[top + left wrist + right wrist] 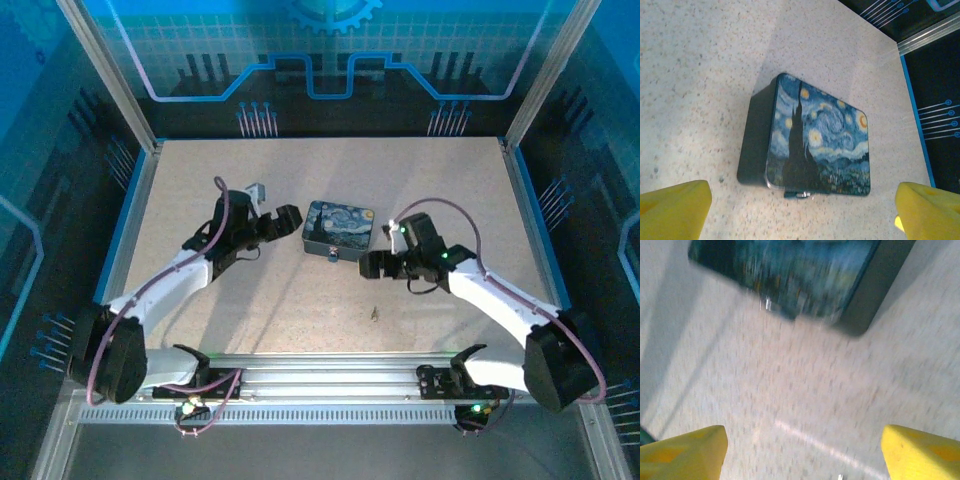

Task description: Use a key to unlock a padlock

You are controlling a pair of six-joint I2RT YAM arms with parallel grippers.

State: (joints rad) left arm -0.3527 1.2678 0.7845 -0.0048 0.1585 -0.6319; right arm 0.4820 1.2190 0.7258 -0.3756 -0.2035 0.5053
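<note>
A dark-blue rectangular tin [338,226] painted with a swirling starry night sits in the middle of a pale speckled surface [300,310]. A tiny grey-blue metal padlock [799,194] with a thin silver shackle sits at the middle of the tin's near edge. A tiny slim grey metal key [375,314] lies loose on the surface, apart from the tin and nearer the arm bases. The left pincer [283,222] hovers just left of the tin and the right pincer [370,264] near its right front corner, each with yellow fingertips [675,207] spread wide and holding nothing.
</note>
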